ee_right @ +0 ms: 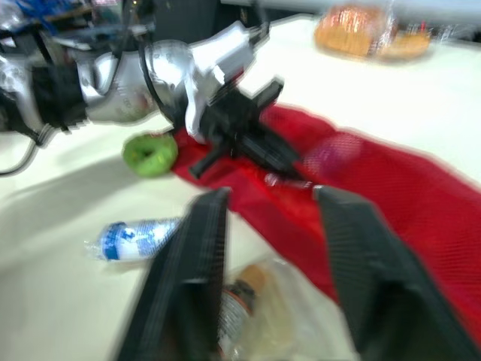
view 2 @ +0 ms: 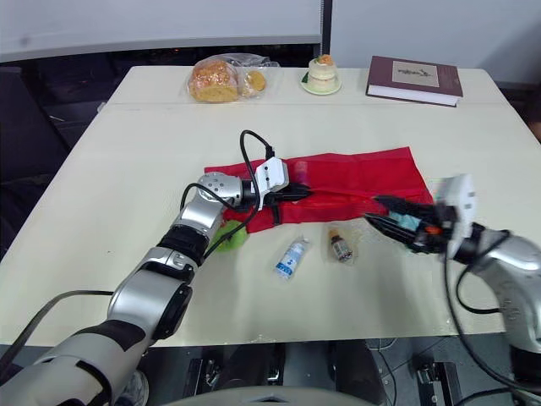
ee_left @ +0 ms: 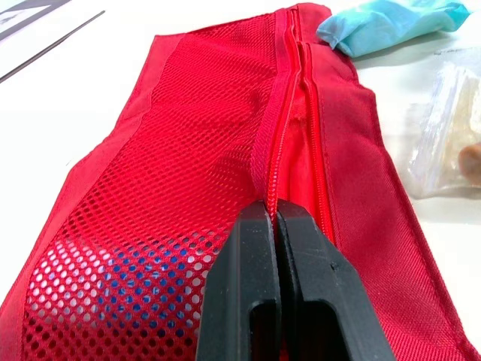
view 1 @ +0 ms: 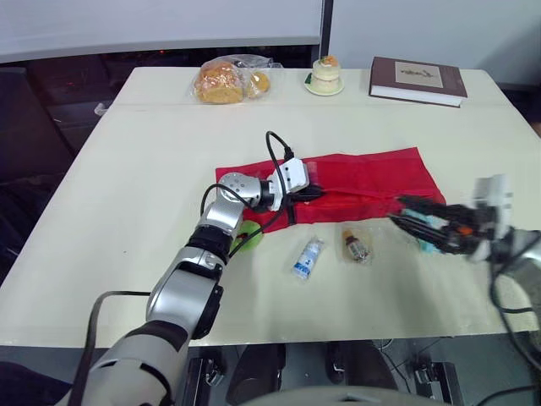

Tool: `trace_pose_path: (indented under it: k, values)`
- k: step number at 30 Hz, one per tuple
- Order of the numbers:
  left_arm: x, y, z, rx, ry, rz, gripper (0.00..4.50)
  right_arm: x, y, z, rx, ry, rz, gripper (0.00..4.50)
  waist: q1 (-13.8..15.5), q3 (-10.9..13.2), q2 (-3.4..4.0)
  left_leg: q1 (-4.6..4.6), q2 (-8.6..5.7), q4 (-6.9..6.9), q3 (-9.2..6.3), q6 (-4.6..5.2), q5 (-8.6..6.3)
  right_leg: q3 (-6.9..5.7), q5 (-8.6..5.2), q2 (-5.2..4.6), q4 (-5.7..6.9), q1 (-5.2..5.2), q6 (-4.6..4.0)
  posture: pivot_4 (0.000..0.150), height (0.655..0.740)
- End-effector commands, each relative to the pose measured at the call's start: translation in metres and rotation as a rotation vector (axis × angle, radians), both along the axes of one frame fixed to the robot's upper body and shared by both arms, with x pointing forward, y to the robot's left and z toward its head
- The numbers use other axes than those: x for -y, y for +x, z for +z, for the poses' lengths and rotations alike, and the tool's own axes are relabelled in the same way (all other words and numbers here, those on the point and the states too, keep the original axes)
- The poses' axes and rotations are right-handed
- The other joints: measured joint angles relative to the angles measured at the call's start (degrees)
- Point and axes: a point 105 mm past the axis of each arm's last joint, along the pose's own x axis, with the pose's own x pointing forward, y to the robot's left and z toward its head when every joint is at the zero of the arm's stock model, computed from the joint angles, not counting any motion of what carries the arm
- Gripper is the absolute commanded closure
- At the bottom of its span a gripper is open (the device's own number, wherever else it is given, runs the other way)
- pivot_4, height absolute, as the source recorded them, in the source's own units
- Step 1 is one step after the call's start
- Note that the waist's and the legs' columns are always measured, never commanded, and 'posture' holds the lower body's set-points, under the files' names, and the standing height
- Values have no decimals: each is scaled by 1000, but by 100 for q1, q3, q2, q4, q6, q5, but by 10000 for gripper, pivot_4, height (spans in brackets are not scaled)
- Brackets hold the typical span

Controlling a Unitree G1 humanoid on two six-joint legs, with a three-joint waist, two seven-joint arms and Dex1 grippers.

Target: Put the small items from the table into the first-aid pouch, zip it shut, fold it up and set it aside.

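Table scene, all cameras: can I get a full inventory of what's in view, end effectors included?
table: one, cream, under everything
pouch: one, red mesh, table centre, lying flat
roll: one, green, near the pouch's left end
bottle: one, blue and white, in front of the pouch
vial: one, brown, in a clear bag, right of the bottle
packet: one, light blue, by the pouch's right end
bread: bagged, golden, far edge
cake: one, pale, on a small plate, far edge
book: one, maroon, far right corner
left end effector: black, shut, on the pouch's zipper
right end effector: black, open, above the packet
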Motion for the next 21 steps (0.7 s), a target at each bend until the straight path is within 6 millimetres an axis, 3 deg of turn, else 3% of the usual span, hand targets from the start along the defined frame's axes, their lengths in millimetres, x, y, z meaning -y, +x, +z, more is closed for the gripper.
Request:
trace_pose_path:
  k: [1,2,3,11,21]
  values:
    - [-10,6,12,42,-12,26,45000,11,-22,27,106,-46,56,6681,-3,0,0,2,1,0,2,0,0,2,0,0,1,0,0,1500,7289]
    - [-13,7,12,42,-7,30,45000,15,-26,30,107,-76,62,970,0,0,0,3,1,0,3,1,0,3,0,0,2,0,0,1500,7289]
    - [-15,7,12,41,-3,34,45000,18,-30,32,107,-99,71,420,4,0,0,3,1,0,3,1,-1,3,0,1,2,1,0,1500,7289]
    - [-25,9,9,39,25,44,45000,33,-48,51,103,-222,126,420,28,0,-3,7,2,1,5,2,-1,4,0,1,0,6,1,1500,7289]
    - [-26,12,11,47,30,50,45000,20,-49,47,86,-229,212,420,54,0,-3,8,2,1,6,1,-1,5,0,0,-1,7,1,1500,7289]
